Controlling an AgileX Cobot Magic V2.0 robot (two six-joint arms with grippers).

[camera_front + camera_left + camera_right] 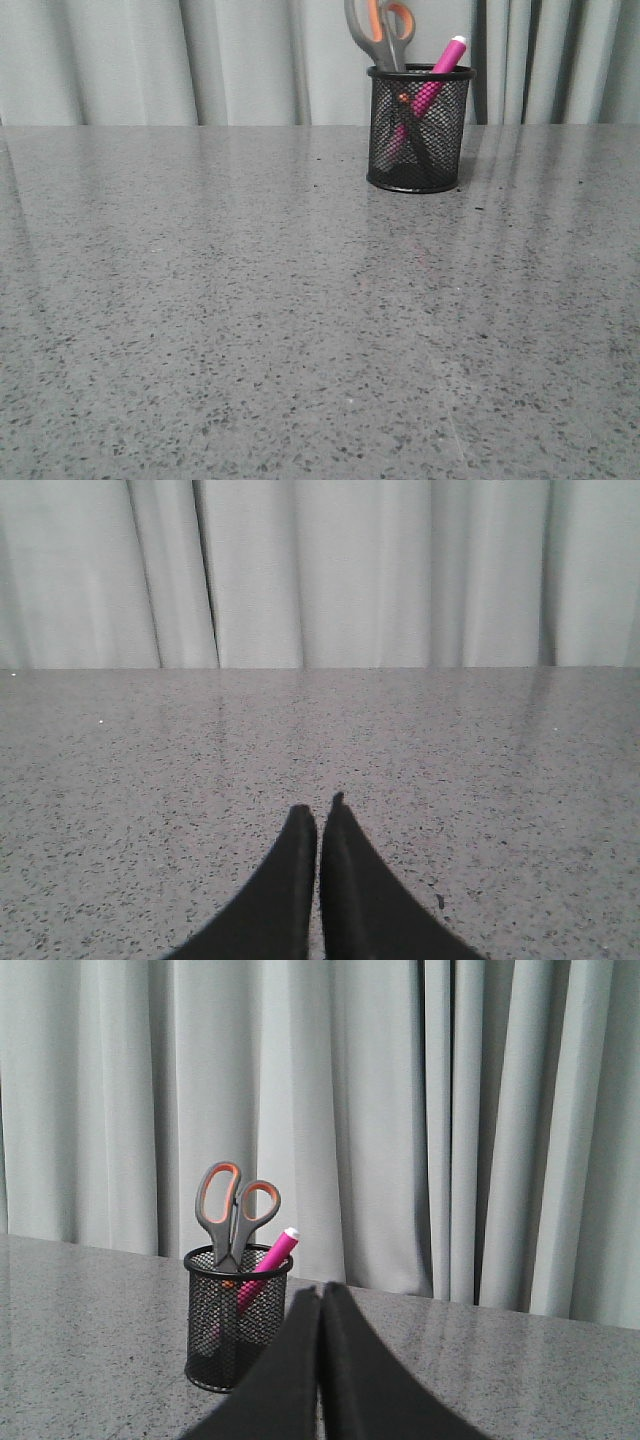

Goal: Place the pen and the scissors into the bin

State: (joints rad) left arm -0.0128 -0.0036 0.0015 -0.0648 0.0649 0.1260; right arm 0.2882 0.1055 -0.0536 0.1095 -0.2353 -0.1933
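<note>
The bin (420,128) stands upright at the far side of the grey tabletop (250,300), close to the curtain (120,60). The scissors (380,32) are inside it, blades down, so the loops poke out over the rim. The pen (436,80) leans in the bin beside them, its bright pink end sticking up. I think the job is done. The left pincer (320,825) is closed and holds nothing, low over bare tabletop. The right pincer (320,1305) is closed and empty too, a little way back from the bin.
</note>
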